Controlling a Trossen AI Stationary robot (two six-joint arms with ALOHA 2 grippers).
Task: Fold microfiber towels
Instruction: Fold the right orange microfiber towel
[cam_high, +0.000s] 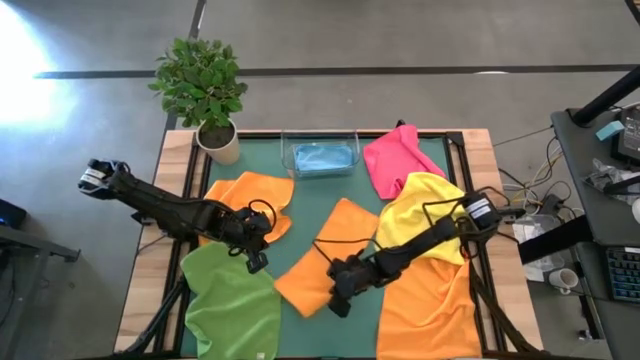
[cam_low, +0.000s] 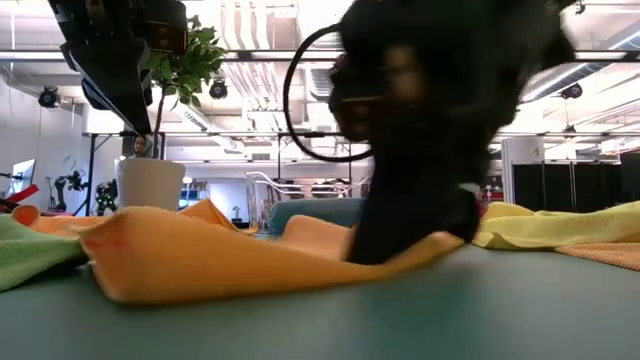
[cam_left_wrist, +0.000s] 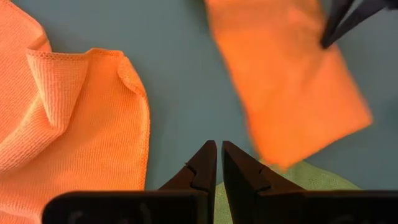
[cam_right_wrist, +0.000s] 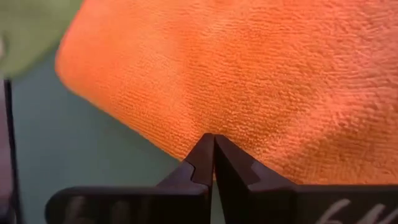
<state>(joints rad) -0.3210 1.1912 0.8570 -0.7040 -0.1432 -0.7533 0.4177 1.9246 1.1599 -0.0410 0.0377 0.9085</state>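
Right gripper (cam_high: 338, 300) is clenched against the edge of the middle orange towel (cam_high: 318, 262). Left gripper (cam_high: 256, 262) is clenched empty between the green towel (cam_high: 232, 305) and another orange towel (cam_high: 250, 195).

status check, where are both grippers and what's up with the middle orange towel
Right gripper shut against middle orange towel, at its near edge. Left gripper shut, empty, between the left orange towel and green towel. Nothing in the way.

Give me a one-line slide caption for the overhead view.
Right gripper pushes the middle orange towel while the shut left gripper hovers between green towel and another orange towel.
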